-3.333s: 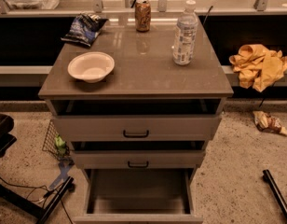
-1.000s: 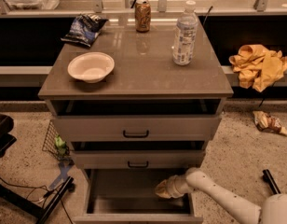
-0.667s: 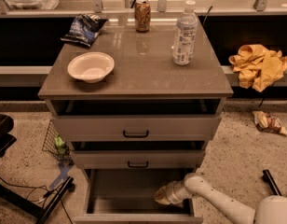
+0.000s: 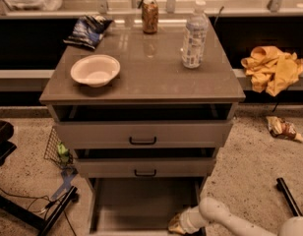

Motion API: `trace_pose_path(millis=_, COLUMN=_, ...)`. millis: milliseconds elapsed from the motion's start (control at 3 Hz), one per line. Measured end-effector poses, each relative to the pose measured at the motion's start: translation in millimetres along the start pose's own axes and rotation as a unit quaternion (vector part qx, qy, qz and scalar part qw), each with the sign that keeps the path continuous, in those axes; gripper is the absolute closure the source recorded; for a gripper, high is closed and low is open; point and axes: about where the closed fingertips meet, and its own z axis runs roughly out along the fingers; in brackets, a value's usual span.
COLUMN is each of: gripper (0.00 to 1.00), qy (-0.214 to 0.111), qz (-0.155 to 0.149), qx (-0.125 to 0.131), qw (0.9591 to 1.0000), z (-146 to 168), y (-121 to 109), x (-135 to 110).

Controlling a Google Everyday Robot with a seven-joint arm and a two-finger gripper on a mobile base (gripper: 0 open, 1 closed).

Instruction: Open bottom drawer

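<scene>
**Camera view: claw at the right front corner of the pulled-out bottom drawer**

Lowest of three in a grey cabinet, the grey-beige flat bottom drawer [image 4: 141, 200] stood drawn out toward the camera. Its bare inner floor showed, while its front and handle were cut off by the lower edge of the view. The tan claw [image 4: 177, 223], carried on a white tubular arm [image 4: 225, 219], came in from the lower right and sat low at the drawer's right front corner. Most of the drawer lay to the claw's left and beyond it, toward the cabinet. The drawer's sliding line ran from cabinet to camera, so any further pull would likely follow that line. The claw was clenched, but whether it touched the drawer could not be told.
</scene>
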Motion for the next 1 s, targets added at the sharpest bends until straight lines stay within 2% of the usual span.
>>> trace_pose_path(millis=333, gripper=1.0, qy=0.002, qz=0.003, qx=0.0, qw=1.0, z=-1.1, y=1.5, x=1.6)
trace_pose_path(millis=667, gripper=1.0, qy=0.024, qz=0.037, qx=-0.003, qw=0.999, z=-24.4, y=46.2, x=40.4)
trace_pose_path(millis=1000, gripper=0.74, qy=0.024, qz=0.037, qx=-0.004, qw=0.999, z=-23.1, y=43.8, x=37.2)
